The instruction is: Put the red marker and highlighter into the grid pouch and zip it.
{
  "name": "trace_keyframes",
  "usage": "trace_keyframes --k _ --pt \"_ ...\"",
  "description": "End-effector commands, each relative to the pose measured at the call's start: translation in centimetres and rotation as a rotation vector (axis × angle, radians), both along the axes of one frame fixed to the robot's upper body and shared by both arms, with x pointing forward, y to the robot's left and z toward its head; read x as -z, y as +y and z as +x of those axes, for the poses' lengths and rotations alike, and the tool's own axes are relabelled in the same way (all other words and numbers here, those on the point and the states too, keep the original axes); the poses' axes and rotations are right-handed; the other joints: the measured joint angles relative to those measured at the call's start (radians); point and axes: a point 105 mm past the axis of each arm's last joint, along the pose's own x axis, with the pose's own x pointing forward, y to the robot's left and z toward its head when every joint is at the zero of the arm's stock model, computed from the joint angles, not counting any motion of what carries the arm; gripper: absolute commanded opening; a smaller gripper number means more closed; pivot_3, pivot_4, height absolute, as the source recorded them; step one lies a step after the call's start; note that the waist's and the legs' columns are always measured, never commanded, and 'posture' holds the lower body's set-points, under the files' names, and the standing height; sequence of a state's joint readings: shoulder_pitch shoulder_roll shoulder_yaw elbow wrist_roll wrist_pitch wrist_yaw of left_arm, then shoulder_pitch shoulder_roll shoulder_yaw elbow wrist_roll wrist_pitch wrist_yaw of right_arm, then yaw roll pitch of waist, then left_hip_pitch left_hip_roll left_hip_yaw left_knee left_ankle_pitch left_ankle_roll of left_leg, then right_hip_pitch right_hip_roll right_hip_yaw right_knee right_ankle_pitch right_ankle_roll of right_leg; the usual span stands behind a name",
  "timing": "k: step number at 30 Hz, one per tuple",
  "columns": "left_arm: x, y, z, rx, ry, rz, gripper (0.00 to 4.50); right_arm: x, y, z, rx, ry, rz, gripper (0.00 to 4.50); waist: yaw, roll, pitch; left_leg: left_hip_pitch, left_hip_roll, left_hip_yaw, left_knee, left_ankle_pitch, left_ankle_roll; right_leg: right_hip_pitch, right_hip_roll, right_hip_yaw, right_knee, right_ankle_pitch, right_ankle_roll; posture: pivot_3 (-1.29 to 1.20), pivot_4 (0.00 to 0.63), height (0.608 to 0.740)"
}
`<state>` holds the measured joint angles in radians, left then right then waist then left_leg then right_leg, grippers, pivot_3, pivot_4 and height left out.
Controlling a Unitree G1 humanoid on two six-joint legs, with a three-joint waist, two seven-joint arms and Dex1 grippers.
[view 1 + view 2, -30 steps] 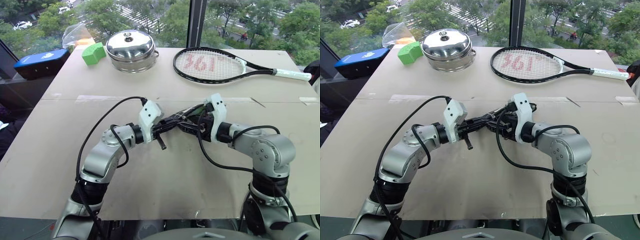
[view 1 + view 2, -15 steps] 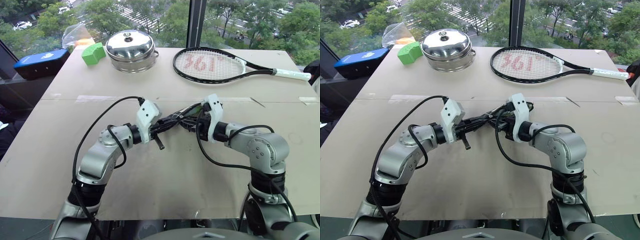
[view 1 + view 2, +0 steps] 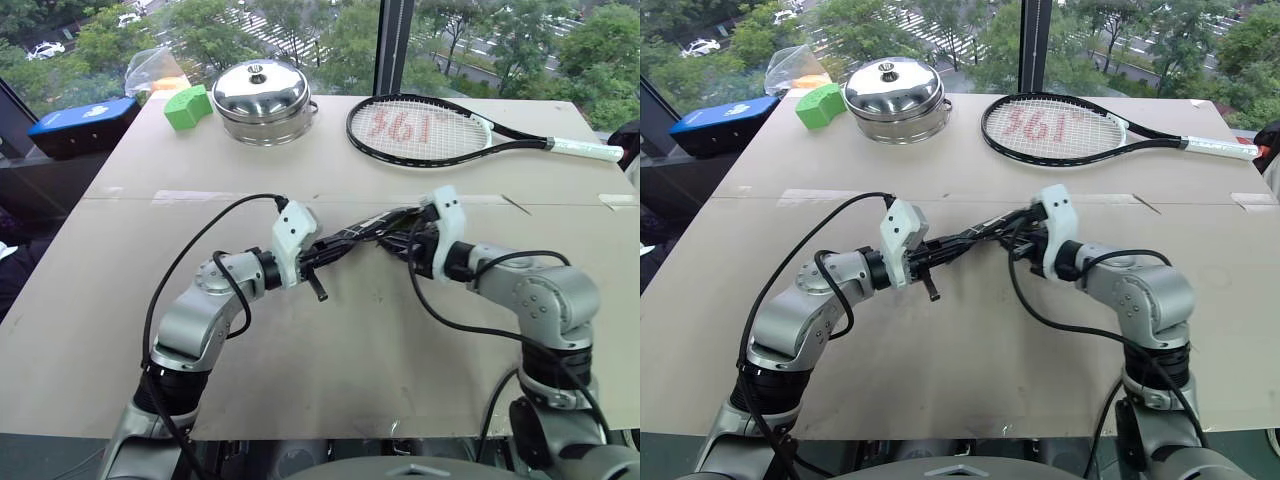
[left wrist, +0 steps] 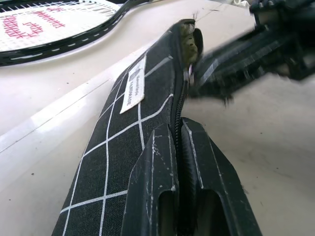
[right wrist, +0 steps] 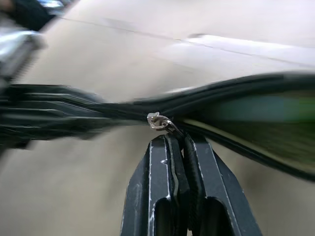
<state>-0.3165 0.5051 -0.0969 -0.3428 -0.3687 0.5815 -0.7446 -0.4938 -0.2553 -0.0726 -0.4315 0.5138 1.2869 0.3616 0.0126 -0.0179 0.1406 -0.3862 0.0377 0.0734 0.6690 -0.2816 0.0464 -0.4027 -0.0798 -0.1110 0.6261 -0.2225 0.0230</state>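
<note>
Grid pouch [image 4: 123, 142]: black fabric, white grid lines, small white label on one face. Held clear of the table [image 3: 330, 380] at its centre, stretched edge-up between the two grippers, running from about 8 o'clock to 2 o'clock in the head views.

Zipper: runs along the pouch's upper edge. Metal zipper pull [image 5: 158, 121] sits part-way along; the stretch beyond it gapes, and something green shows inside the opening. Whether that is the highlighter cannot be told for certain. Red marker not made out.

Left gripper [image 4: 178, 132]: fingers [image 4: 150, 191] pressed together on the 8 o'clock end of the pouch, one either side of the zipper line, pinching the fabric.

Right gripper [image 5: 181, 139]: fingers [image 5: 160, 187] closed tight, tips pinching the tab of the zipper pull at the 2 o'clock end of the pouch.

Table, outward from centre:
- Tennis racket [image 3: 430, 128], black frame, red lettering on the strings, white grip, lying flat at 1 o'clock.
- Steel pot with lid [image 3: 263, 100], at 11 o'clock near the far edge.
- Green block [image 3: 186, 106], just beside the pot on its 9 o'clock side.
- Clear plastic bag [image 3: 153, 68], behind the block at the far corner.
- Blue-topped case [image 3: 82, 124], off the table edge at 10 o'clock.
</note>
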Motion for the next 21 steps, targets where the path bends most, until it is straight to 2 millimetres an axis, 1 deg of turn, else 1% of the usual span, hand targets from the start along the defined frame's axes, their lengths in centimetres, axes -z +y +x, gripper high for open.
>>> trace_keyframes --k 1,5,7,8,10,11,13,15,16,17,18,19,20,21 --pt "-1.4 -0.1 -0.4 0.018 -0.058 -0.011 0.00 -1.4 -3.8 1.0 0.158 -0.083 -0.096 0.05 0.001 0.000 0.000 0.000 0.000 0.000 0.000 0.000 0.000 0.000 0.000 0.000 0.000 0.000 0.000 0.00 0.150 0.740" --pt "-1.2 0.1 -0.3 0.013 -0.064 0.003 0.00 -1.8 -9.6 2.2 0.373 -0.132 -0.315 0.05 0.002 0.000 0.000 -0.001 0.000 0.000 0.000 0.000 0.000 0.000 0.000 0.000 0.000 0.000 0.000 0.00 0.150 0.740" --pt "-1.0 0.0 -0.2 0.023 -0.082 0.026 0.00 -2.0 -11.1 2.2 0.415 -0.147 -0.382 0.05 0.001 0.000 0.000 -0.001 0.000 0.001 0.000 0.000 0.000 -0.001 0.000 0.000 -0.001 0.000 0.000 0.00 0.150 0.740" --pt "-0.9 -0.1 -0.2 0.029 -0.088 0.034 0.00 -2.1 -11.5 2.1 0.422 -0.148 -0.390 0.05 0.000 0.000 0.000 0.000 0.000 0.001 0.000 0.000 0.000 -0.001 0.000 0.001 -0.001 0.000 0.000 0.00 0.150 0.740" --pt "-0.7 -0.5 -0.1 0.056 -0.131 0.069 0.00 -2.3 -10.9 1.4 0.359 -0.170 -0.403 0.05 0.001 0.000 0.000 0.000 0.000 0.001 -0.001 0.000 0.000 -0.001 0.000 0.002 -0.001 0.000 0.000 0.00 0.150 0.740" --pt "-0.6 -0.8 -0.1 0.073 -0.156 0.086 0.00 -2.3 -10.5 1.0 0.327 -0.169 -0.391 0.05 0.001 0.000 0.000 -0.001 0.000 0.001 -0.001 0.000 0.000 -0.001 0.000 0.002 -0.001 0.000 0.000 0.00 0.150 0.740" --pt "-0.3 -1.4 0.1 0.116 -0.222 0.127 0.00 -2.4 -9.1 0.2 0.247 -0.194 -0.299 0.05 0.003 0.000 0.000 -0.001 0.000 0.001 -0.001 -0.002 0.003 -0.001 0.000 0.002 -0.001 0.000 0.000 0.00 0.150 0.740" --pt "0.1 -2.0 0.3 0.172 -0.285 0.171 0.00 -1.9 -9.1 -0.6 0.208 -0.208 -0.321 0.62 0.005 0.000 0.000 0.000 0.000 0.001 -0.001 -0.003 0.005 -0.001 0.000 0.002 -0.001 0.000 0.000 0.00 0.150 0.740" --pt "0.5 -2.1 0.3 0.224 -0.323 0.198 0.34 -1.2 -9.6 -1.2 0.185 -0.215 -0.376 0.81 0.007 0.000 0.000 -0.001 0.000 0.001 0.000 -0.003 0.005 -0.001 0.000 0.001 -0.001 0.000 0.000 0.00 0.150 0.740" --pt "0.7 -1.9 0.4 0.252 -0.344 0.210 0.75 -0.7 -10.0 -1.8 0.164 -0.221 -0.410 1.37 0.011 0.000 0.000 -0.001 0.000 0.001 0.000 -0.003 0.006 -0.001 0.000 0.000 -0.001 0.000 0.000 0.00 0.150 0.740" --pt "0.9 -1.4 0.3 0.278 -0.346 0.218 0.91 -0.6 -10.2 -2.6 0.140 -0.232 -0.403 1.60 0.012 0.000 0.000 -0.002 0.000 0.001 0.000 -0.004 0.006 -0.001 -0.001 0.000 -0.002 0.000 0.000 0.00 0.150 0.740" --pt "1.0 -0.8 0.3 0.284 -0.338 0.212 1.24 -0.5 -10.6 -3.2 0.132 -0.241 -0.395 1.96 0.013 0.000 0.000 -0.002 0.000 0.001 0.000 -0.004 0.007 -0.001 -0.001 0.000 -0.003 0.000 0.000 0.00 0.150 0.740" --pt "0.8 0.0 0.4 0.265 -0.314 0.181 1.75 -0.6 -11.1 -3.9 0.123 -0.256 -0.396 2.52 0.011 0.000 0.000 -0.002 -0.001 0.001 0.000 -0.004 0.008 -0.001 -0.001 0.000 -0.004 0.000 0.000 0.00 0.150 0.740" --pt "0.6 0.8 0.3 0.253 -0.284 0.147 2.08 -0.6 -11.7 -4.6 0.117 -0.270 -0.401 2.79 0.011 0.000 0.000 -0.003 0.000 0.001 0.000 -0.004 0.008 -0.001 -0.001 0.000 -0.004 0.000 0.000 0.00 0.150 0.740"
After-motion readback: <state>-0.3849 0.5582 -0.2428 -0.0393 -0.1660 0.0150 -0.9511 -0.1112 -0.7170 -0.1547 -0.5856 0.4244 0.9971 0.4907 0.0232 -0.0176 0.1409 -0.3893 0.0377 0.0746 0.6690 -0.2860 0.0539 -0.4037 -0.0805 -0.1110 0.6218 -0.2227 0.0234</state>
